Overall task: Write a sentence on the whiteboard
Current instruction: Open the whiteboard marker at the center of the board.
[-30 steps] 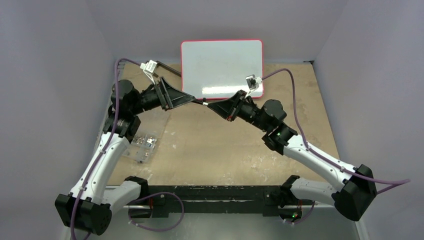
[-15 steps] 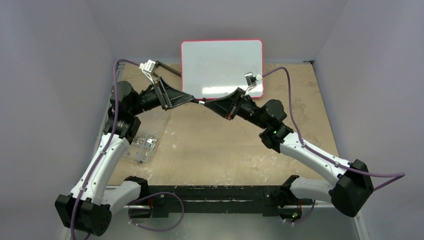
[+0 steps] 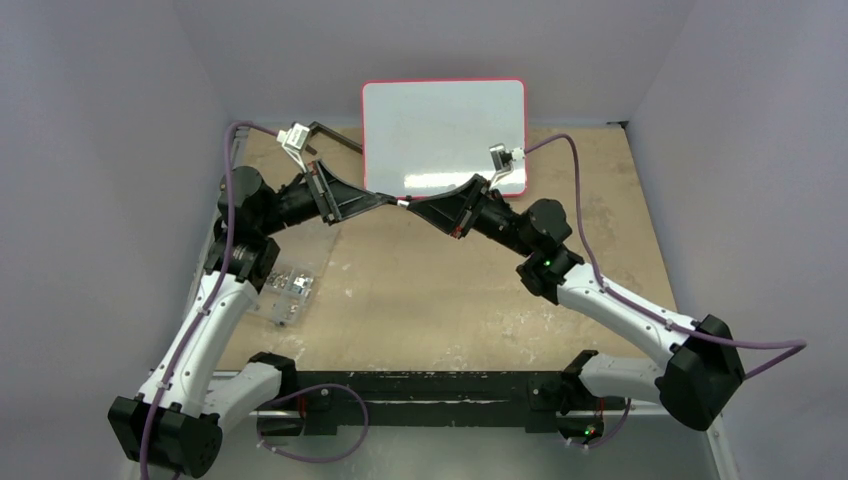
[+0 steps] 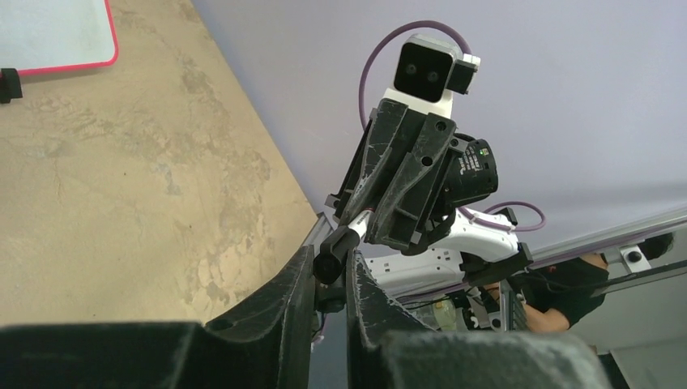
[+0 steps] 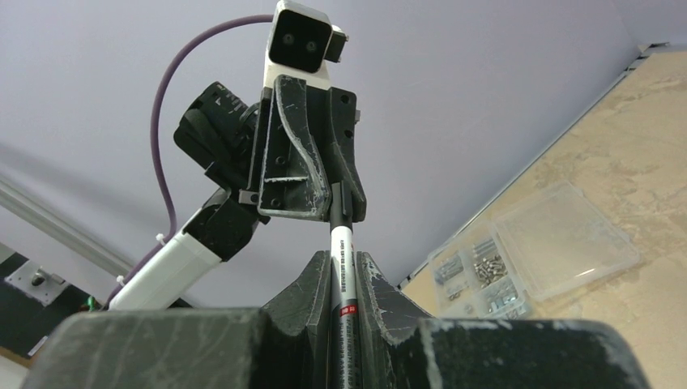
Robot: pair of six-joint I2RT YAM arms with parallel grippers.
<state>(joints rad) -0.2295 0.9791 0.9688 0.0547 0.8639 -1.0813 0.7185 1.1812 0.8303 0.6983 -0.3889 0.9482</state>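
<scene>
I see the whiteboard [image 3: 443, 120] standing at the far edge of the surface [image 3: 450, 300], its red-rimmed face tilted toward me and plain glossy white with a strip of glare low down. Both hands meet just in front of the whiteboard's near edge, tip to tip, with a marker [image 5: 343, 279] bridging them. The right hand [image 3: 420, 201] is clamped tight on the marker's white barrel, and the printed label and red band show between its fingers. The left hand [image 4: 328, 271] has its fingers drawn in narrow on either side of the marker's black cap [image 4: 327, 258]. I cannot tell whether they are actually pressing on it. A clear plastic box of small screws [image 3: 285, 285] lies well to the left of the whiteboard and nearer to me, beside the left arm.
</scene>
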